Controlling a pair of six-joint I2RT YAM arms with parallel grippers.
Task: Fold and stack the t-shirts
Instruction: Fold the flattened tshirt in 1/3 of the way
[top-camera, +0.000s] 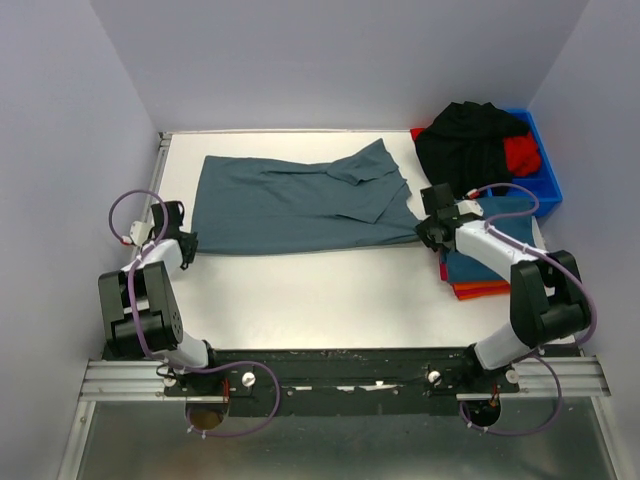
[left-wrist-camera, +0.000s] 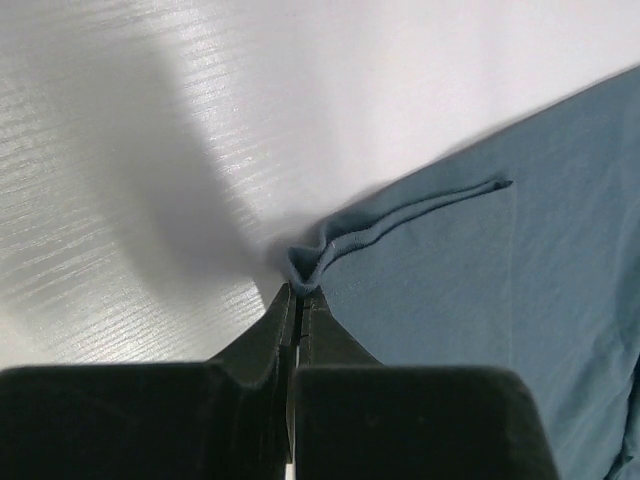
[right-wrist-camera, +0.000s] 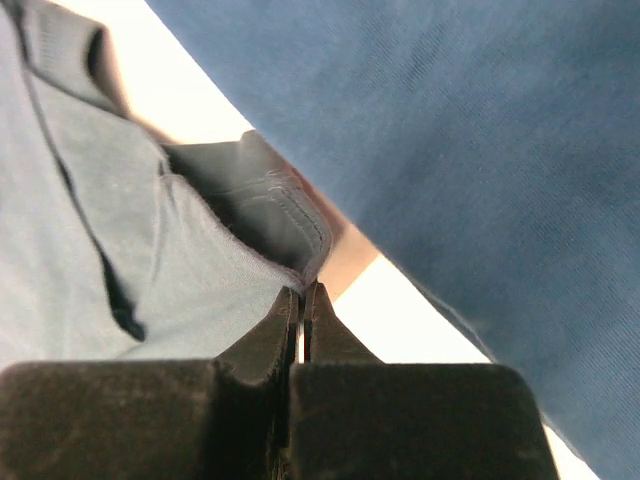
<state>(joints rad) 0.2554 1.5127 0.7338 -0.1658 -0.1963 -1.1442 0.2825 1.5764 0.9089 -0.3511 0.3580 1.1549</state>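
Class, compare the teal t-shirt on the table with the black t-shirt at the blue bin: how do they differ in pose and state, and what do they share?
The teal t-shirt lies stretched flat on the table; the black t-shirt is bunched in a heap on the blue bin. The left hand and right hand pinch the teal t-shirt's ends; neither touches the black t-shirt. Both are soft cloth, not yet stacked.
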